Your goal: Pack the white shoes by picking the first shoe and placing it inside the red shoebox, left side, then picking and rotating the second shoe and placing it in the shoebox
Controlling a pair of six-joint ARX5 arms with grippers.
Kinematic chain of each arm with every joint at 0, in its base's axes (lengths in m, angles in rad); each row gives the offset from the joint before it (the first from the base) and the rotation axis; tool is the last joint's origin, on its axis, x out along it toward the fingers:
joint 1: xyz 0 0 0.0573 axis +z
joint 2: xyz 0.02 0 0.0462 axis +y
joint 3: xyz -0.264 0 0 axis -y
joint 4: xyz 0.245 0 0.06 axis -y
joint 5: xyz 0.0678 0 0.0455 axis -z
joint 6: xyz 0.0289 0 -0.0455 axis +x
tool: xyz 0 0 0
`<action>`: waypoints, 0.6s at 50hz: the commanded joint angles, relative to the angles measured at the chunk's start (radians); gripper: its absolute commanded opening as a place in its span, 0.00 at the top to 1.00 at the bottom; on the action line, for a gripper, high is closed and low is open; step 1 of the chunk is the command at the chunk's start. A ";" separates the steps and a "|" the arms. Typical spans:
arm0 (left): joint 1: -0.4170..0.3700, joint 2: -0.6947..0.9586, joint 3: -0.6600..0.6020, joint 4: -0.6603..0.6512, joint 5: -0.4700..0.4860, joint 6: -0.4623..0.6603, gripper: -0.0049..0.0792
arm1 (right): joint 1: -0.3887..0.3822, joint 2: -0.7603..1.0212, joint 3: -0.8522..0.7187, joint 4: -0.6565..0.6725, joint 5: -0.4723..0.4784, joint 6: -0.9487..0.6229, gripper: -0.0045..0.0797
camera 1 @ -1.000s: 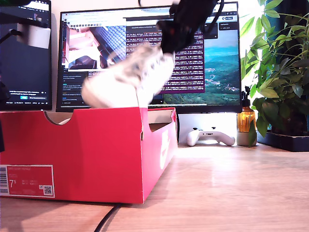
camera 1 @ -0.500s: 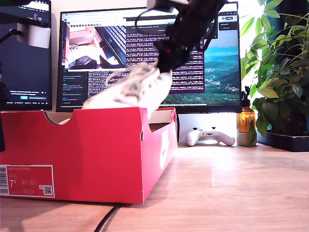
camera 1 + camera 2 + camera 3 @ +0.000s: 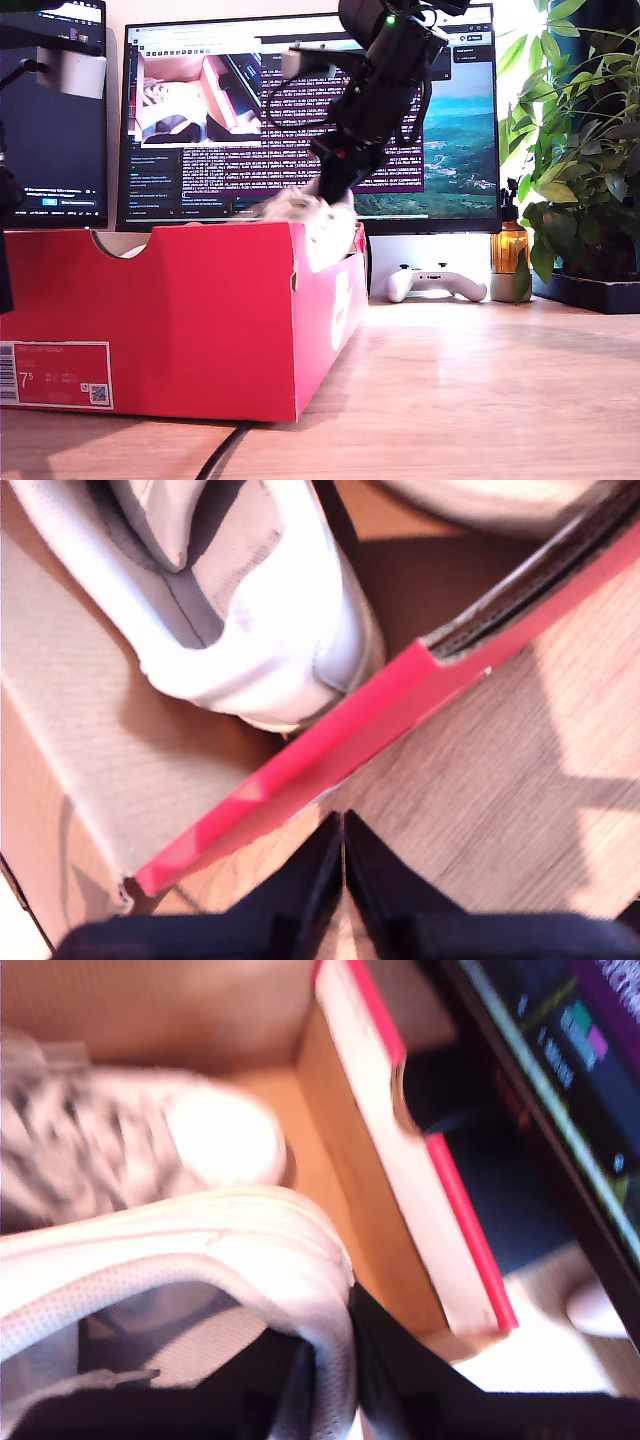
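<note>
White shoes number two, and both are at the red shoebox (image 3: 200,320): one shoe (image 3: 150,1160) lies on the brown floor of the box, laces up, while the other shoe (image 3: 310,215) is partly sunk below the rim at the end on the exterior view's right, its heel collar pinched by our second pincer (image 3: 335,1380), whose dark fingers sit either side of the collar. The same shoe (image 3: 250,630) shows in the first wrist view, heel close to the red wall. Our first pincer (image 3: 343,880) hangs outside the box over the wooden counter (image 3: 480,400), its two fingertips pressed together on nothing. We judge the task well along: the first shoe is placed, the second is on its way into the box, and what is left seems to be setting it flat beside its mate and letting go; whether it has been turned the right way we cannot tell, since the exterior view blurs it. Beyond the one box we count two screens behind it, one white game controller (image 3: 435,282), one small amber bottle (image 3: 508,250) and a leafy plant (image 3: 580,150) at the exterior view's right
</note>
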 commanded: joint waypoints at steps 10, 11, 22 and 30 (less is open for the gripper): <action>0.001 0.010 -0.010 0.007 0.001 0.000 0.96 | 0.069 -0.019 0.030 -0.025 0.017 -0.008 0.95; 0.001 0.010 -0.010 0.007 0.001 0.000 0.96 | 0.072 -0.019 0.030 -0.025 0.018 -0.008 0.94; 0.001 0.010 -0.010 -0.002 0.001 0.000 0.96 | 0.109 -0.019 0.030 -0.020 0.106 -0.010 0.75; 0.002 0.010 -0.010 -0.018 0.001 0.000 0.96 | 0.112 -0.019 0.030 -0.032 0.172 -0.027 0.75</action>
